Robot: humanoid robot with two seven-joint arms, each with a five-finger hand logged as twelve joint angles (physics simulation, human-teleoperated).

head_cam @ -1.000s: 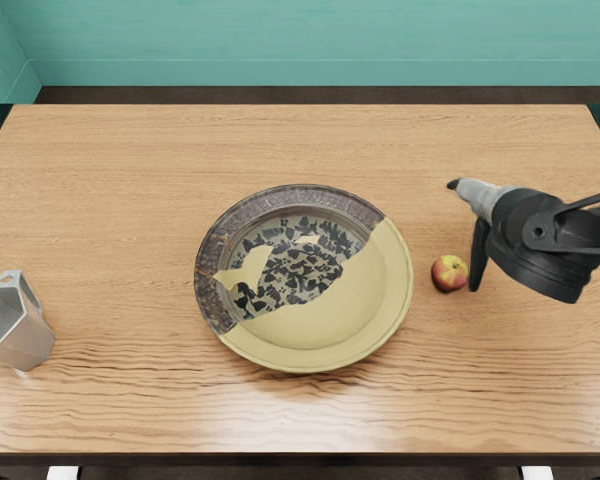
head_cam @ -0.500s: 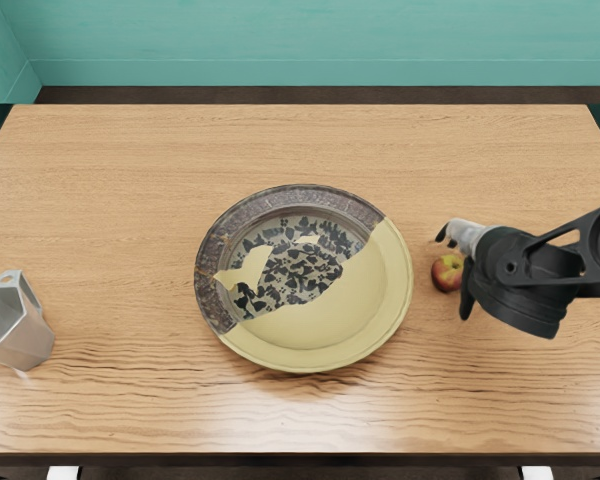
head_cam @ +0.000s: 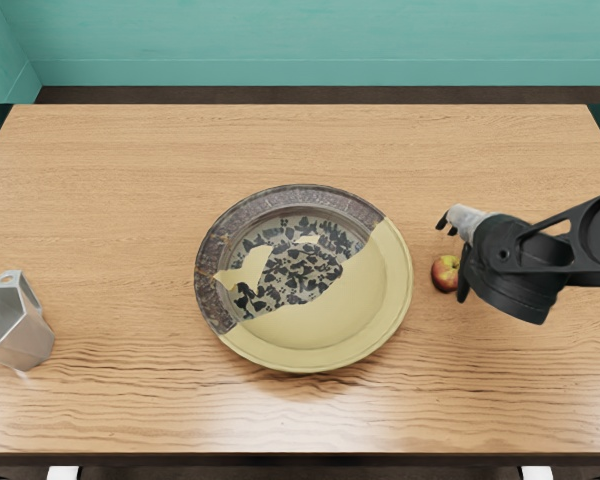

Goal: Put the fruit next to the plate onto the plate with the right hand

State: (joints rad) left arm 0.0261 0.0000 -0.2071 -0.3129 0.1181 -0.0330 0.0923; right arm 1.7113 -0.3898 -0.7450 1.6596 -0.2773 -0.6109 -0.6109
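Near edge of table (head_cam: 300,420): bare wood strip along the front. Grey angular vessel (head_cam: 10,322) at the left edge. Plate (head_cam: 385,300) at centre, rim whole, wide wood all round. Apple (head_cam: 444,272) on the table just beside the plate's right rim, narrow gap between. Right hand (head_cam: 500,268) just right of the apple, fingers (head_cam: 464,285) loosely spread, holding nothing; contact unclear. Far strip of the table open.
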